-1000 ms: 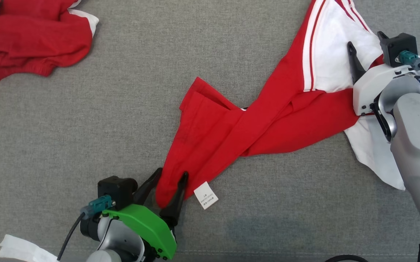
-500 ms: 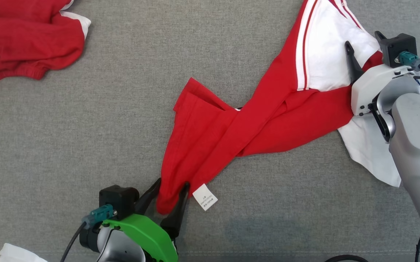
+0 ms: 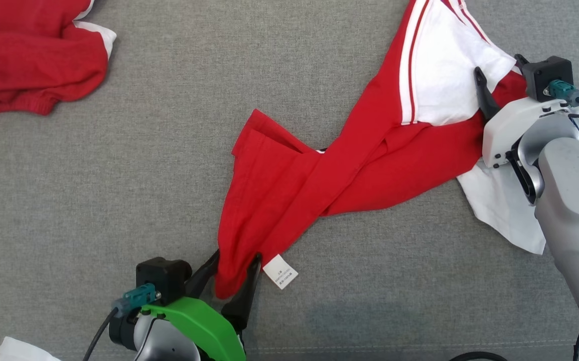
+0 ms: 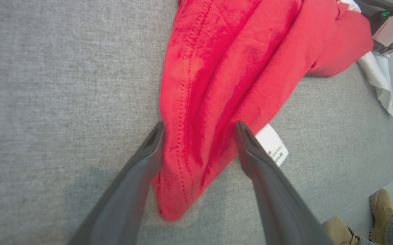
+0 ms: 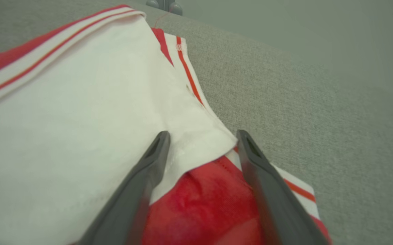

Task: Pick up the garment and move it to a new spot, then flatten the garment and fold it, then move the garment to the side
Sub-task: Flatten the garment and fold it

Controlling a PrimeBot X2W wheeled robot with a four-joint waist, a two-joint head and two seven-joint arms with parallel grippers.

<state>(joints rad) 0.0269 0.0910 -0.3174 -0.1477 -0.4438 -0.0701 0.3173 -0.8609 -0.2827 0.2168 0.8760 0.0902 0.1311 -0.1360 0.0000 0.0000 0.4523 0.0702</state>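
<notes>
Head view: L tool (image 3: 237, 254) spread astride garment (image 3: 319, 180) tip; R tool (image 3: 498, 64) spread astride edge.

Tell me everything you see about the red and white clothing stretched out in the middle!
The red and white cloth garment lies twisted, stretched diagonally across the grey fabric surface. It has a white panel edged with red and white stripes, and a small white label near its red lower end. The open left gripper straddles that end; the open right gripper straddles a white corner.
</notes>
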